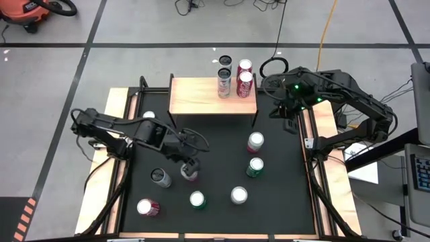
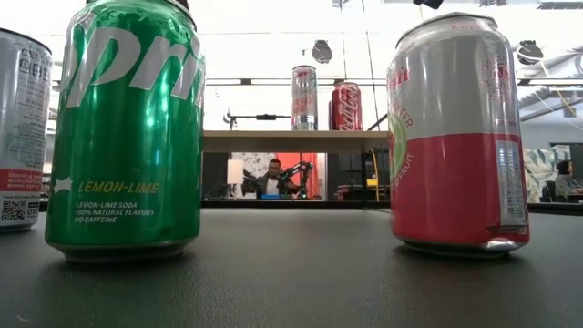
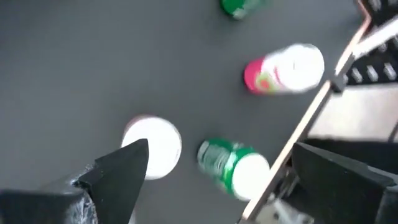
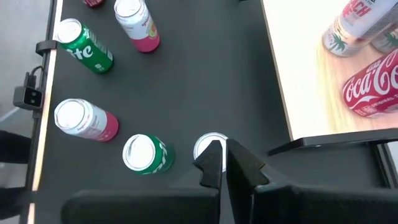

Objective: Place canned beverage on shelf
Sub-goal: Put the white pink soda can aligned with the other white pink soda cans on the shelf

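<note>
The wooden shelf [image 1: 201,101] stands at the table's far edge and carries two tall pale cans [image 1: 224,83] and two red cans [image 1: 244,84]. It also shows in the low view [image 2: 291,139] and the right wrist view [image 4: 298,74]. Several cans stand on the black tabletop. My left gripper [image 1: 190,168] is at the table's middle left, above a pink-sided can [image 1: 190,176]. Its fingers [image 3: 124,165] are wide open with a can between them. My right gripper [image 4: 221,158] is shut and empty, by the shelf's right end [image 1: 290,114].
Loose cans stand on the tabletop: a pink-and-white one [image 1: 256,142], a green one [image 1: 254,167], a white-topped one [image 1: 239,195], another green one [image 1: 197,199] and a red one [image 1: 148,208]. A grey can [image 1: 160,177] stands upright. A person [image 2: 273,178] sits beyond the table.
</note>
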`<state>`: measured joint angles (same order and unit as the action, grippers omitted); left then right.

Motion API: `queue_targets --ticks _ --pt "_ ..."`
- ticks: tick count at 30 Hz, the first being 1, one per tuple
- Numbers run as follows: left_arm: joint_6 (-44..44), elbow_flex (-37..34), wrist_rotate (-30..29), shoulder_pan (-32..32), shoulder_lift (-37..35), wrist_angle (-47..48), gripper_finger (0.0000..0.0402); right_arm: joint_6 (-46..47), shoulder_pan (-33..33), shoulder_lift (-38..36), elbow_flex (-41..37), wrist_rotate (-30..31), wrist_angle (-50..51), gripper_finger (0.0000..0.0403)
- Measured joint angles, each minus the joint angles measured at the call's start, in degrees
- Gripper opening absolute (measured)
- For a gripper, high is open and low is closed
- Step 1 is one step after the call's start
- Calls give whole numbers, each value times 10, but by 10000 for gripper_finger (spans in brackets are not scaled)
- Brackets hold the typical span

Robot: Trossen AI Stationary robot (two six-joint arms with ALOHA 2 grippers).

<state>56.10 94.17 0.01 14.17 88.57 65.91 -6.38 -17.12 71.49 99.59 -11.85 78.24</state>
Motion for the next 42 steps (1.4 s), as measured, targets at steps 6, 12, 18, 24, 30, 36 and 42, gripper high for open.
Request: queue_targets --ticks 6,12,18,24,30,36,42 --pt "-91 0 41 2 -34 26 400 77 0 2 0 0 6 0" --pt "-130 1 70 23 -64 105 400 182 0 2 0 1 5 0" --pt "-105 1 97 70 -63 225 400 194 0 2 0 32 -4 0" --pt "-18 0 82 91 -62 238 400 194 0 2 0 34 -4 0" --pt "31 -32 106 91 -62 241 400 194 0 4 0 69 -5 0" --pt "40 -72 71 103 -62 225 400 193 0 10 0 74 -13 0" --pt "45 -112 70 103 -62 227 400 201 1 14 0 73 -13 0"
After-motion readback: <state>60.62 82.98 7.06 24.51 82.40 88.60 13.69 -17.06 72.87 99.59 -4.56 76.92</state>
